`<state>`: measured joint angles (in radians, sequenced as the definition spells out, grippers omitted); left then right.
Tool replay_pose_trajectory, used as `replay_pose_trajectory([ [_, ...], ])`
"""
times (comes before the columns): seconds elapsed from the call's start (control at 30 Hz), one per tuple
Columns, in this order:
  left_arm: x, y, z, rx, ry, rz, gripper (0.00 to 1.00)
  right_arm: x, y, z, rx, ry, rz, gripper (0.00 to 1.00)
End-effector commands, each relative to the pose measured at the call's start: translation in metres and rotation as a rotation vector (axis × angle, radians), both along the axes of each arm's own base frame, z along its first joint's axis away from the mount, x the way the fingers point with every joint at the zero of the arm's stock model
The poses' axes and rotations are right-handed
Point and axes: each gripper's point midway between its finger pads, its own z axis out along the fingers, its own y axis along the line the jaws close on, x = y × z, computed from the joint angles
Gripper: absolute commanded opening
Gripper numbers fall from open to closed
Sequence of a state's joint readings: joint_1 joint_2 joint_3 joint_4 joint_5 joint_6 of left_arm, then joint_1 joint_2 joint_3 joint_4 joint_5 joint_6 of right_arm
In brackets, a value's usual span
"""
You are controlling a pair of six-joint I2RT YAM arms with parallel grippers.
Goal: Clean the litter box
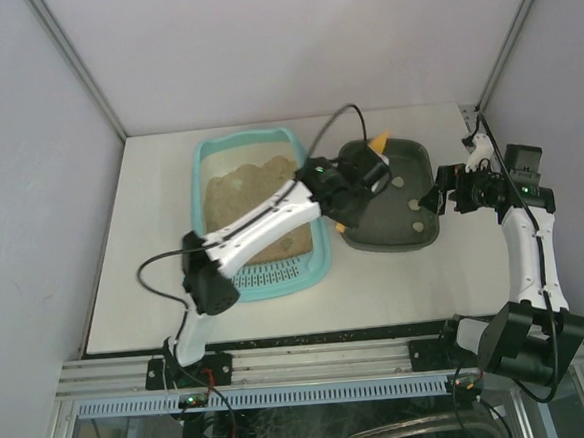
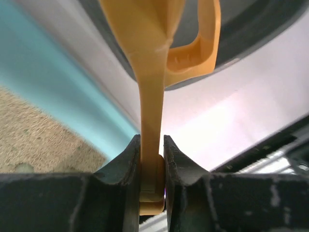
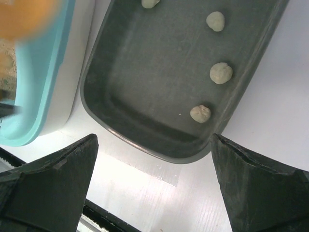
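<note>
The litter box (image 1: 208, 165) is a light turquoise tray holding tan sand (image 1: 250, 197), with a slotted grate (image 1: 268, 275) at its near end. My left arm reaches across it, and the left gripper (image 1: 349, 203) (image 2: 152, 162) is shut on the handle of an orange scoop (image 2: 150, 87). The scoop's tip (image 1: 379, 141) shows over the middle of the far edge of a dark grey tray (image 1: 423, 155). Turquoise rim (image 2: 53, 82) and sand (image 2: 38, 140) fill the left of the left wrist view. My right gripper (image 1: 441, 199) (image 3: 154, 145) hangs open and empty over the table, by the grey tray's (image 3: 159, 63) edge.
Several pale clumps (image 3: 221, 73) lie in the grey tray, also seen as clumps (image 1: 412, 205) from above. The litter box's corner (image 3: 38, 72) sits just left of that tray. Grey walls enclose the white table (image 1: 157, 289) on three sides.
</note>
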<state>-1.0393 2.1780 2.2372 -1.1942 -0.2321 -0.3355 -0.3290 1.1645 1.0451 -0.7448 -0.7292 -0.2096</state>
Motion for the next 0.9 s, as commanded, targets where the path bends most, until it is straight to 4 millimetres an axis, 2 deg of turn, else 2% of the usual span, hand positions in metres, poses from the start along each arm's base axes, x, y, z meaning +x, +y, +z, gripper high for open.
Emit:
replay_pose_trajectory([
  [0.0, -0.014, 0.052, 0.114, -0.236, -0.064, 0.168, 0.0, 0.004, 0.012, 0.005, 0.016, -0.017, 0.05, 1.0],
  [0.13, -0.03, 0.092, 0.088, -0.194, 0.065, 0.353, 0.0, 0.003, 0.022, 0.004, 0.037, -0.009, 0.086, 1.0],
  [0.23, -0.041, 0.116, 0.064, -0.2, 0.145, 0.581, 0.0, 0.001, 0.039, 0.007, 0.115, 0.008, 0.152, 1.0],
  [0.33, -0.051, 0.121, 0.041, -0.249, 0.261, 0.751, 0.0, -0.002, 0.068, 0.008, 0.178, 0.061, 0.268, 1.0],
  [0.43, -0.057, 0.123, 0.023, -0.221, 0.338, 0.863, 0.0, -0.007, 0.091, 0.001, 0.172, 0.105, 0.356, 1.0],
  [0.6, -0.051, 0.125, 0.025, -0.124, 0.347, 0.929, 0.0, -0.021, 0.11, -0.008, 0.136, 0.116, 0.431, 1.0],
  [0.7, -0.048, 0.121, 0.026, -0.144, 0.377, 0.98, 0.0, -0.025, 0.111, -0.006, 0.138, 0.107, 0.436, 1.0],
  [0.87, -0.057, 0.131, 0.019, -0.159, 0.397, 1.152, 0.0, -0.027, 0.109, -0.003, 0.157, 0.104, 0.435, 1.0],
])
